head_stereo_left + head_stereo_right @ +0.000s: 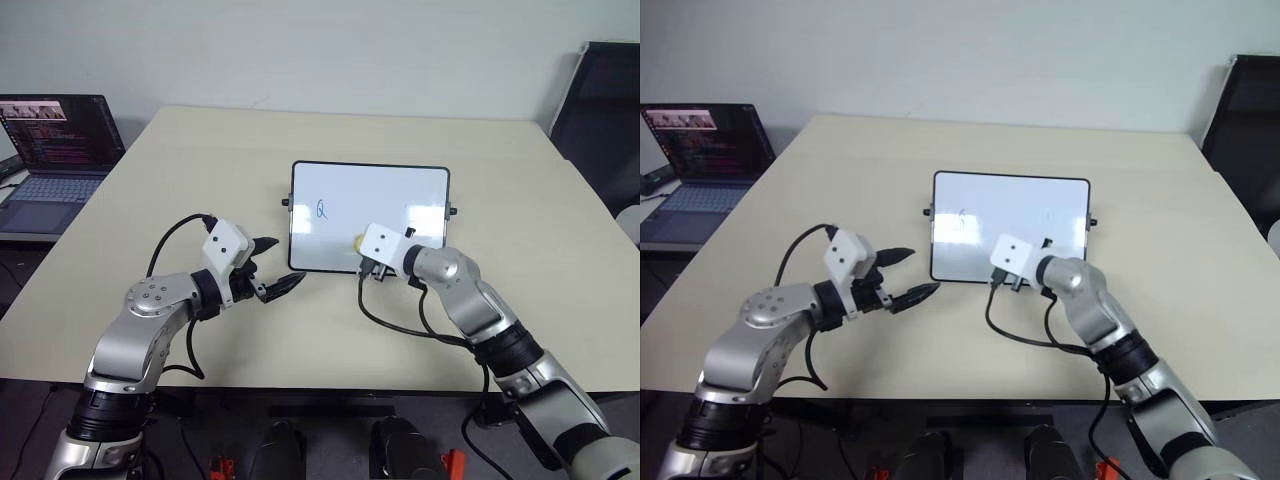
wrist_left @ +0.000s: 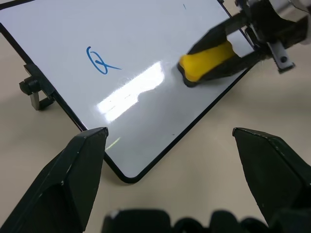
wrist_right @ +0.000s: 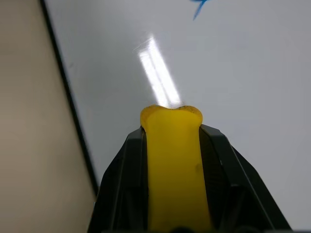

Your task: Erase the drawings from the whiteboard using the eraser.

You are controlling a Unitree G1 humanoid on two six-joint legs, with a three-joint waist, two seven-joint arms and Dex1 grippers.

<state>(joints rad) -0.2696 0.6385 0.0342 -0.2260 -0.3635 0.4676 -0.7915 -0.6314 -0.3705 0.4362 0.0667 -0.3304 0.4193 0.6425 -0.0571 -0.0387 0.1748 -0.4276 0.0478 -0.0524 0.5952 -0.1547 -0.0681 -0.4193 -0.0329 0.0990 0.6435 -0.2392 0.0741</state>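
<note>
The right gripper pinches the eraser on the whiteboard's near edge; the remaining drawing lies left and farther. The left gripper, fingers spread, hovers off-board.

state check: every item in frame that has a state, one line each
whiteboard: propped at a tilt on the table, mostly wiped
drawings: one blue loop left, unerased
eraser: clamped, resting on the board
right gripper: shut on the eraser
left gripper: open, holding nothing, beside the board
laptop: lid open, screen lit
</note>
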